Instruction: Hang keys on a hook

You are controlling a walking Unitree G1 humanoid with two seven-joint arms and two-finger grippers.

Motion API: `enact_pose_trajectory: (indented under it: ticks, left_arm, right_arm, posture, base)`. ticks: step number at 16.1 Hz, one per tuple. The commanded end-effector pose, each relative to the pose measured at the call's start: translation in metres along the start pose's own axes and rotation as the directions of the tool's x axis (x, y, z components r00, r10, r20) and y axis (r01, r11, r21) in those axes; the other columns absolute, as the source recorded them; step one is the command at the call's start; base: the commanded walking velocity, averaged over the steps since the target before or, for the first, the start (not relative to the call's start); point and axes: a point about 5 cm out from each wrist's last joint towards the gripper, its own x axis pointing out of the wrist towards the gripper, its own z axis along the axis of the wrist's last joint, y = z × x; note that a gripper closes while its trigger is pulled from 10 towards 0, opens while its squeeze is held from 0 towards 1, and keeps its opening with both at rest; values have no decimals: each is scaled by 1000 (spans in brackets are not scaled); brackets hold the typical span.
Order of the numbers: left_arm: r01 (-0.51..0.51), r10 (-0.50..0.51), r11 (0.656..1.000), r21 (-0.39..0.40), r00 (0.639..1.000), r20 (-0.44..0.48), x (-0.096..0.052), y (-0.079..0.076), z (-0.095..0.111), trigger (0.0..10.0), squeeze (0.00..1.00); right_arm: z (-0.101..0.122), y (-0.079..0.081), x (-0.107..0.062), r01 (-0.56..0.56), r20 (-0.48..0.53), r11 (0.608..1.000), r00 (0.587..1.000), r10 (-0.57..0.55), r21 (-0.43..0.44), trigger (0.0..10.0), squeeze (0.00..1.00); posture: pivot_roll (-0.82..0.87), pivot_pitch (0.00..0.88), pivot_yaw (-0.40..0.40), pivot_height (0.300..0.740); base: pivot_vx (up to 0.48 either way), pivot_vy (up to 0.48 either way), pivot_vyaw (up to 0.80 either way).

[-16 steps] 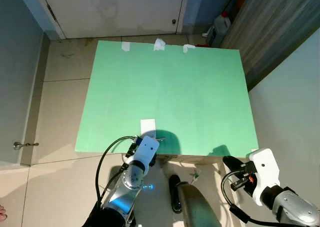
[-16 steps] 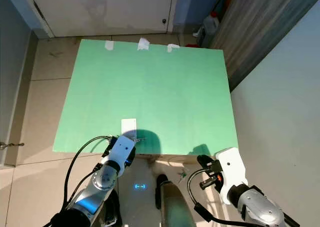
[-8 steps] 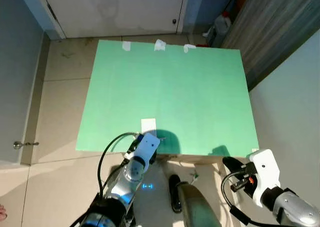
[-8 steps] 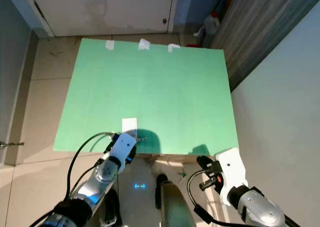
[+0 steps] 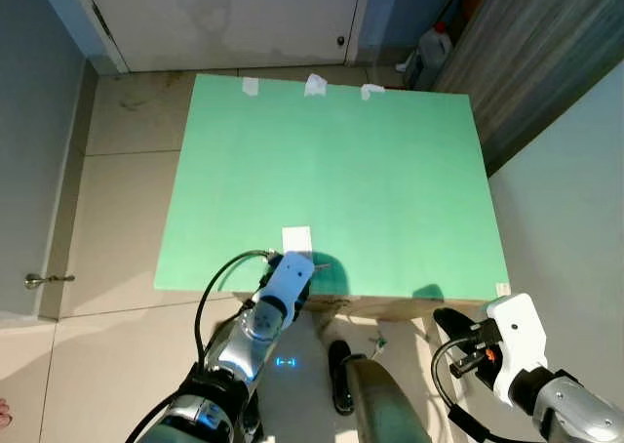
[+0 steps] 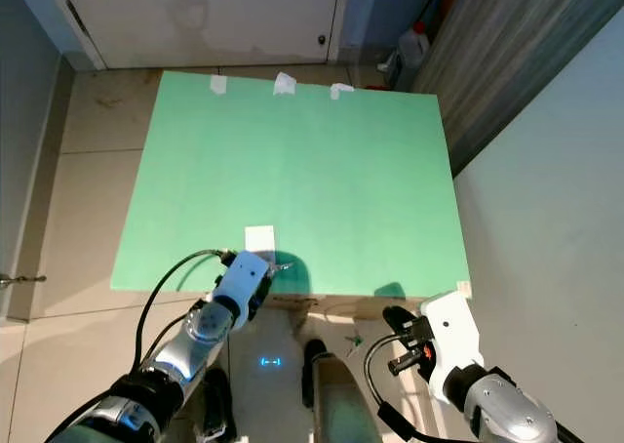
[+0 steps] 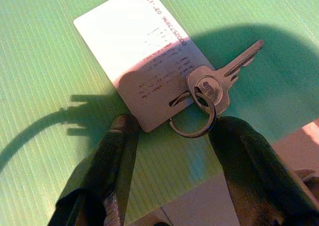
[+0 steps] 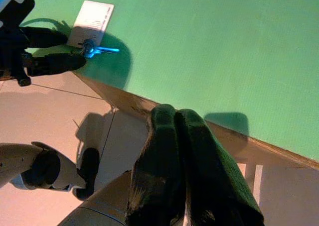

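Note:
A silver key [image 7: 219, 81] on a metal ring [image 7: 194, 119] lies flat on the green table [image 5: 331, 160], close to its near edge. The ring passes through a white card tag [image 7: 144, 52] with printed text. My left gripper [image 7: 177, 129] is open, with one black finger on each side of the ring and the card's corner, low over the table. From the head, the card [image 5: 296, 238] and key [image 5: 320, 264] show just beyond the left wrist. My right gripper [image 8: 174, 116] is shut on nothing, below and in front of the table's near right corner [image 5: 450, 321].
Three small white pieces [image 5: 314, 84] sit along the table's far edge. Behind it are a white door [image 5: 224, 14] and a plastic jug [image 5: 429, 48] on the tiled floor. A grey wall with a door handle [image 5: 39, 280] is at the left, a pale wall at the right.
The whole view has shifted slightly. My left arm has stretched a little forward, with its gripper still at the card and key. The right arm has not moved.

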Motion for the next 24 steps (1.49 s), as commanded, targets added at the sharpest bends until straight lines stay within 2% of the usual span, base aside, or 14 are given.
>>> enact_pose_trajectory:
  ticks: [1,9,12,13,17,19,20,21,24]
  left_arm:
    - [51,-52,999,-19,998,-44,-2,-11,-11,0,0]
    - [103,-103,994,-29,994,24,-4,-23,-4,0,0]
    - [112,-109,994,-18,989,101,-6,-28,7,0,0]
    - [105,-100,994,-24,983,151,-8,-29,16,0,0]
    - [87,-73,995,-49,969,237,-14,-25,34,0,0]
    - [67,-49,995,-71,971,233,-13,-20,36,0,0]
    - [53,-37,996,-65,974,225,-12,-18,36,3059,0]
    - [37,-27,998,-41,977,214,-9,-10,34,10000,1000]
    - [31,-25,999,-25,978,208,-7,-3,36,10000,1000]
  right_arm:
    - [-4,0,-5,9,-28,1000,1000,-9,5,10000,0]
    - [-5,0,-6,7,-38,1000,999,-7,7,10000,0]
    - [-6,-1,-5,7,-42,1000,999,-7,7,10000,0]
    - [-6,-2,-5,8,-42,1000,999,-7,6,10000,0]
    - [-6,-3,-3,3,-43,1000,999,-3,4,10000,0]
    - [-6,-3,-2,0,-43,1000,999,0,2,10000,0]
    - [-5,-3,-2,-2,-43,1000,999,2,2,10000,0]
    - [-5,-3,-1,-5,-42,1000,999,5,-1,10000,0]
    - [-4,-4,-2,-4,-42,1000,999,4,-4,10000,0]
  posture:
    - [-410,335,-79,740]
    - [-406,341,-84,740]
    - [-404,339,-86,740]
    - [-401,339,-87,740]
    - [-392,339,-93,740]
    - [-390,339,-96,740]
    - [-390,339,-96,740]
    - [-395,340,-100,740]
    - [-399,339,-100,740]
  base:
    - [0,0,0]
    - [0,0,0]
    - [0,0,0]
    - [0,0,0]
    - [0,0,0]
    - [0,0,0]
    - [0,0,0]
    - [0,0,0]
    - [0,0,0]
